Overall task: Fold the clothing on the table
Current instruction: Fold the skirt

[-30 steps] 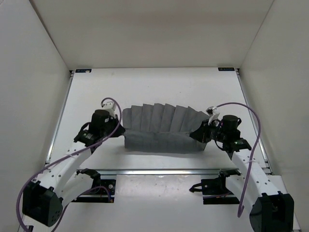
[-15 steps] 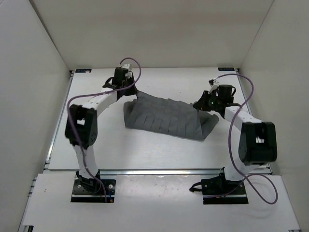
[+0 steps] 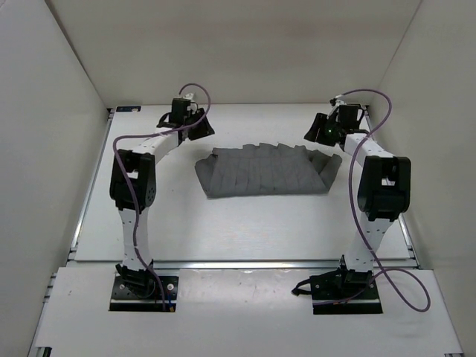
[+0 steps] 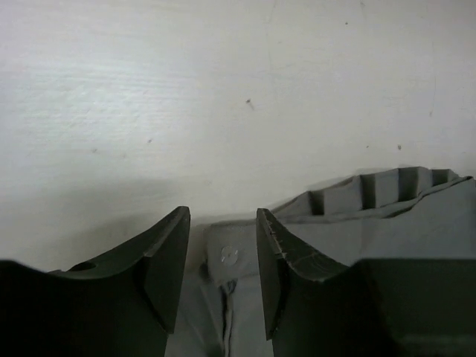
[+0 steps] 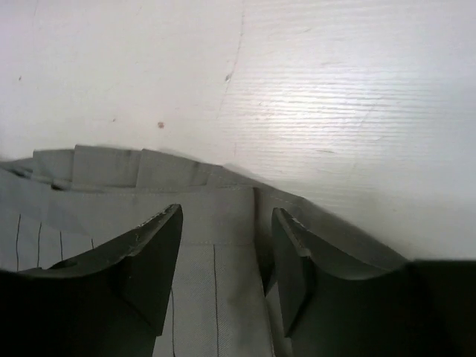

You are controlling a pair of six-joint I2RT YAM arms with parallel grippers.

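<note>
We see the mid-grey pleated soft-fabric skirt (image 3: 268, 171) lying folded over, mid-way across the matte white rectangular table (image 3: 223, 223); our left two-finger gripper (image 3: 199, 128) hangs just beyond its far left corner, jaws partly apart, gripping nothing; the right gripper (image 3: 317, 129) likewise, at the far right corner.

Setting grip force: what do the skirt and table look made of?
The skirt: soft grey cloth, matte, probably woven; it lies limp, with pressed pleats and stitched seams. The table: hard white board, matte with a faint sheen, perhaps laminate or paint; faint grain and specks show close up.
</note>
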